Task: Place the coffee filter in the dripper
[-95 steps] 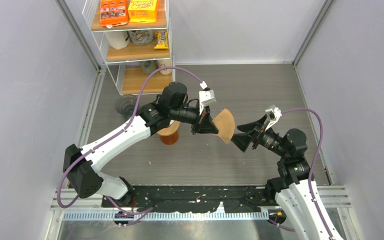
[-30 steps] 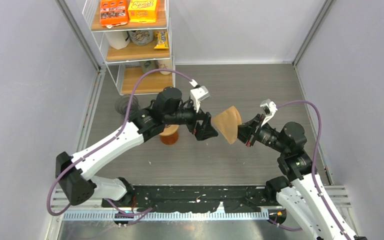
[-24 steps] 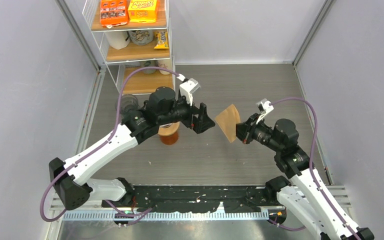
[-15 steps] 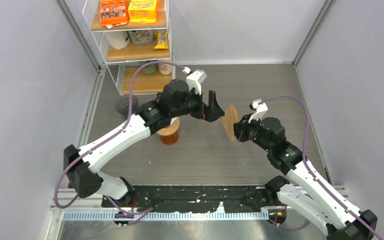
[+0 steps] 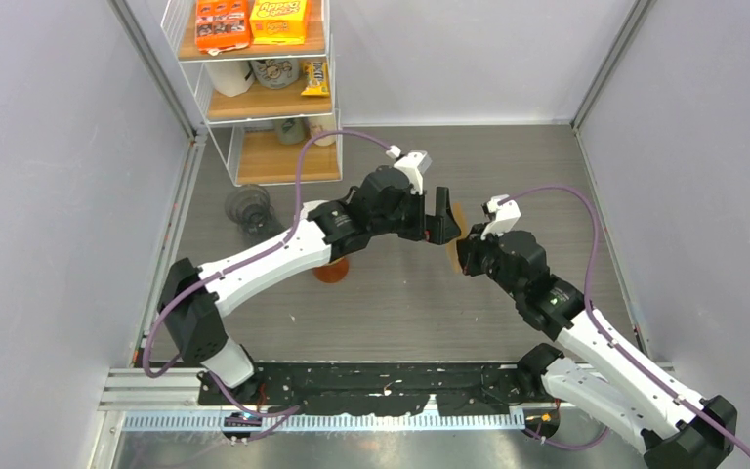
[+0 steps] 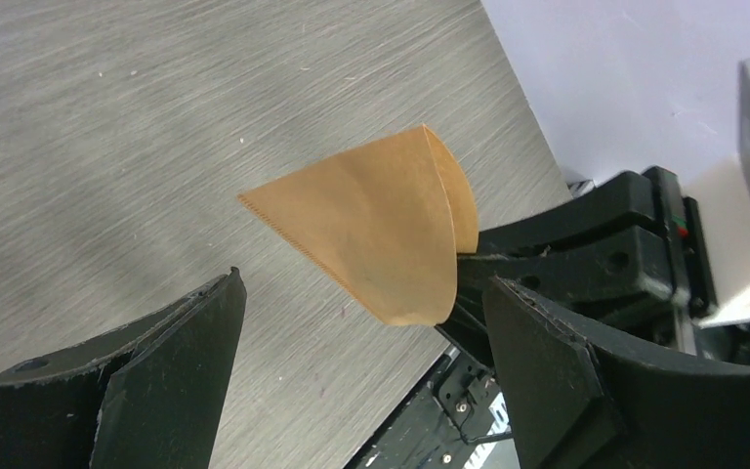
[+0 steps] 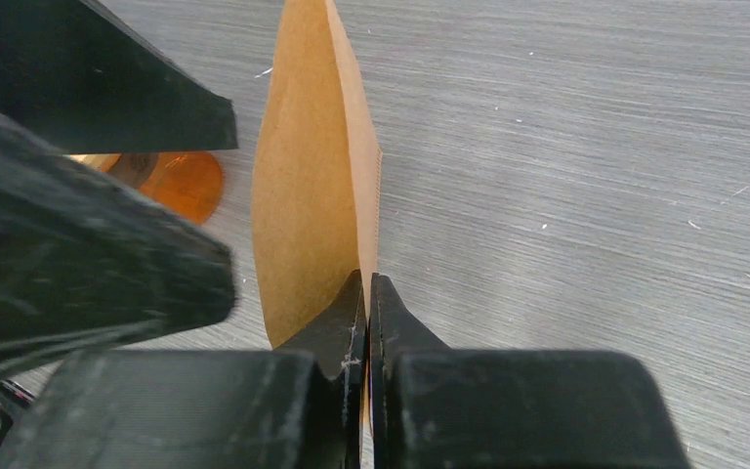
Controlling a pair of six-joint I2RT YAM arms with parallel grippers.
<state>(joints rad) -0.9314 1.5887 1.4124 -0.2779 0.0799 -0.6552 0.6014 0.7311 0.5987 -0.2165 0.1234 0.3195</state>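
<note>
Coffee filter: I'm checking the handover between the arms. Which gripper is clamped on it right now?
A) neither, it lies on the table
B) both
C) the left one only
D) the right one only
D: the right gripper is shut on the edge of the coffee filter, while the left gripper stands wide open just short of it without touching.
</note>
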